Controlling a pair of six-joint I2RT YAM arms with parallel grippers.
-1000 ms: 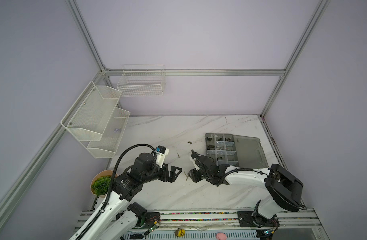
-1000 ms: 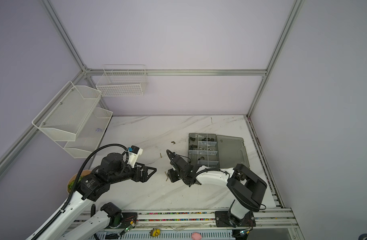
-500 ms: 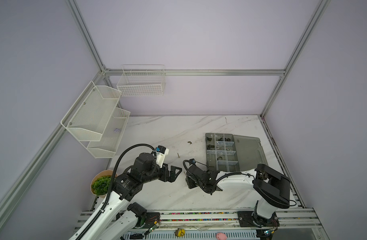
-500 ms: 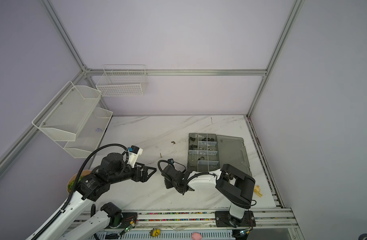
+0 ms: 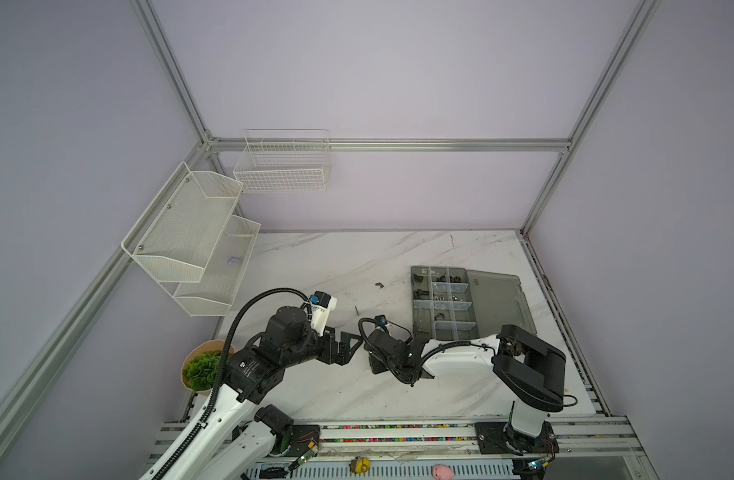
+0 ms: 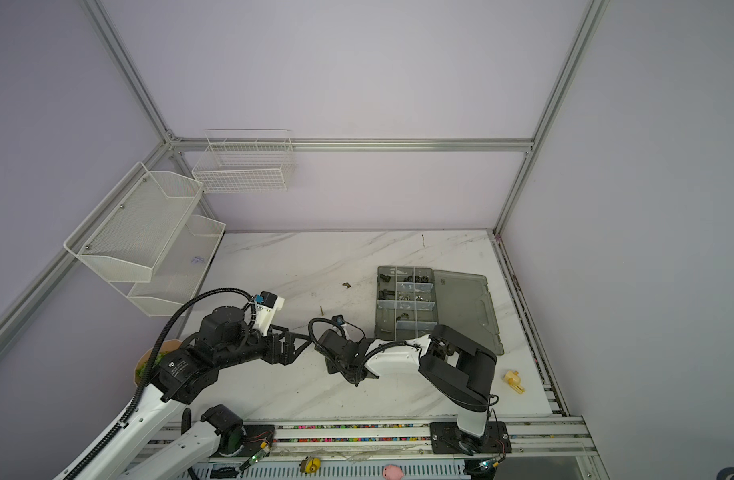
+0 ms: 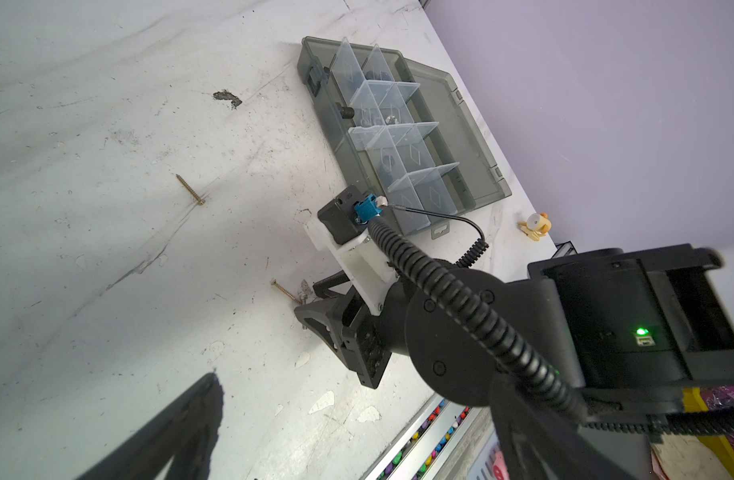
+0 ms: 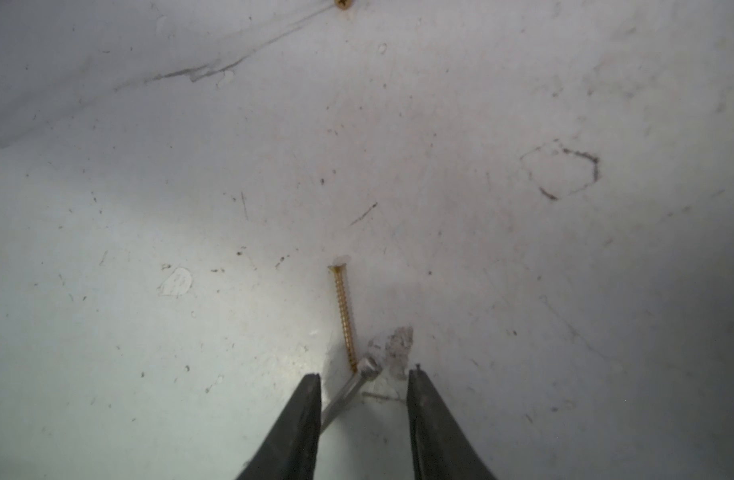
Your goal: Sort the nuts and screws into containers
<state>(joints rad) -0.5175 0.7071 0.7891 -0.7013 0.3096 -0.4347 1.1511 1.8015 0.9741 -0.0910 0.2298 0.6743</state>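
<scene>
Tabletop [image 5: 336, 257], right arm [image 5: 457, 361] low over screw [image 8: 357, 386]

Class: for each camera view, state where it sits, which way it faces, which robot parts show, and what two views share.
Top views: high above the bases, looking down on the table, organizer box, left arm, right arm.
Left wrist: on its arm, facing the right arm; own finger shows.
Right wrist: faces the table; open right gripper shows.
Shared: both wrists see the brass screw by that gripper.
</scene>
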